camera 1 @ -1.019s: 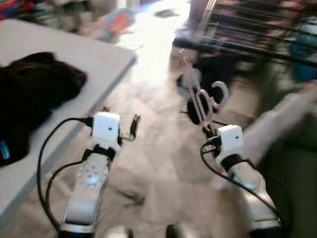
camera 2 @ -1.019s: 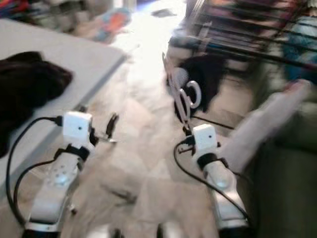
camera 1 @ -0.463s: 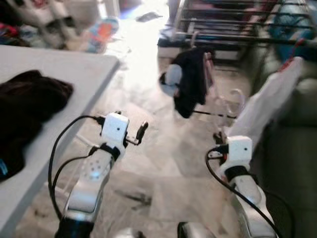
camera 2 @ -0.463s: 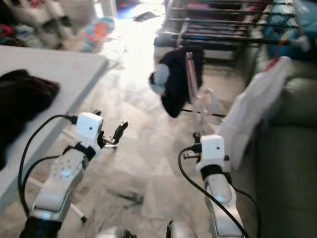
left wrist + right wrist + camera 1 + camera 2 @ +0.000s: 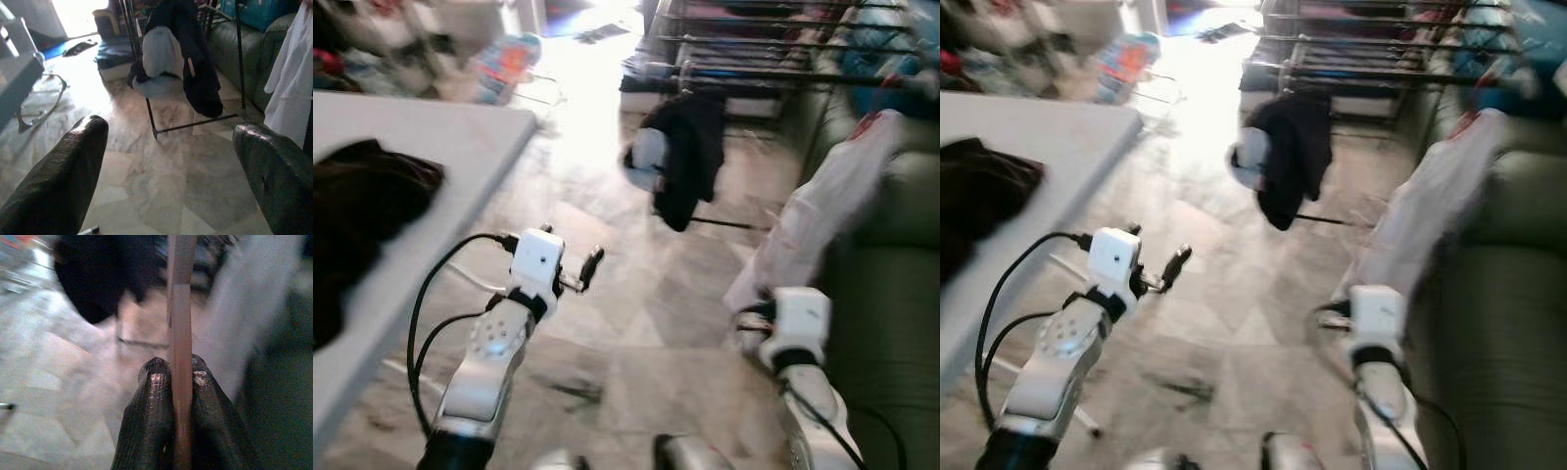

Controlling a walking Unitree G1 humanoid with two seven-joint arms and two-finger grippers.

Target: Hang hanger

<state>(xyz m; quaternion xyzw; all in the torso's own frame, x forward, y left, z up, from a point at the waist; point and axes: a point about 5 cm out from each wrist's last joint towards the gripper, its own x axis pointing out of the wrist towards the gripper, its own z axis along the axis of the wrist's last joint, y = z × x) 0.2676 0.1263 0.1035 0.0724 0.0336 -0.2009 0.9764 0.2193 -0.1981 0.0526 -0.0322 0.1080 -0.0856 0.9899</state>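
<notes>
My right gripper (image 5: 174,369) is shut on a thin pinkish hanger (image 5: 180,308), whose bar runs straight up between the two black fingers. In the eye views the right wrist (image 5: 798,321) is low on the right, beside the green sofa, and is blurred. My left gripper (image 5: 591,264) is held out over the floor and stands open with nothing in it (image 5: 171,129). A metal drying rack (image 5: 754,44) stands ahead, with a dark garment (image 5: 690,157) hanging from it.
A white table (image 5: 440,147) on the left carries a dark cloth (image 5: 362,196). A white cloth (image 5: 822,215) hangs in front of the green sofa (image 5: 891,294) on the right. Marble floor (image 5: 636,294) lies between them. Clutter sits at the far left.
The whole picture has shifted as the camera turned. My right arm has sunk lower and further right with the hanger. The left arm has moved a little.
</notes>
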